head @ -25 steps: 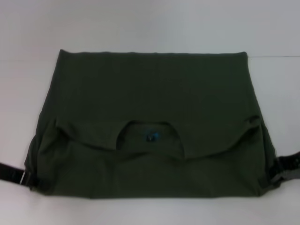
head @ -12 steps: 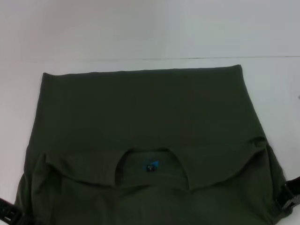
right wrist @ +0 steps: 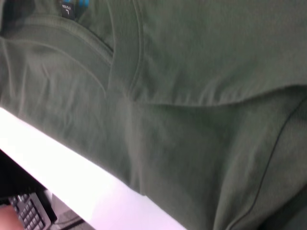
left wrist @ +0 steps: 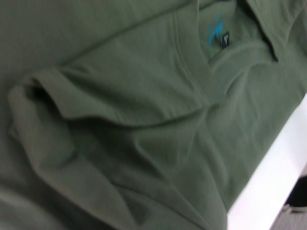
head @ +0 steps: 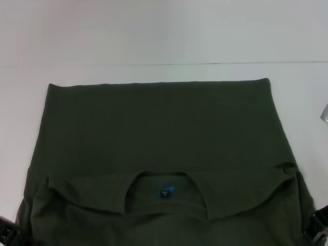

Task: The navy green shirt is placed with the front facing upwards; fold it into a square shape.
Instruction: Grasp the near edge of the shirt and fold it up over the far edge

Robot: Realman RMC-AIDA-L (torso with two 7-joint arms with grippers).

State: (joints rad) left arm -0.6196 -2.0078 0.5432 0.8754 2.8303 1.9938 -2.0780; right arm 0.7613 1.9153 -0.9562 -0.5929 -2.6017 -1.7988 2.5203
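On the white tabletop (head: 154, 31) the navy green shirt (head: 159, 133) lay spread wide, its collar end nearest the robot. Soft, light and limp, it would likely sag unless taken by both near corners. The neck tag (head: 165, 193) was unreadable. Left gripper (head: 6, 231) and right gripper (head: 319, 229) flanked those corners; both were closed on the cloth.

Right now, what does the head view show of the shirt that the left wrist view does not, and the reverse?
Head view only: the shirt's straight far edge, the white table beyond it, and both tools at the near corners, left and right. Left wrist view only: close-up creases around a folded sleeve and the table's near edge. Both show the collar with its blue print and tag.
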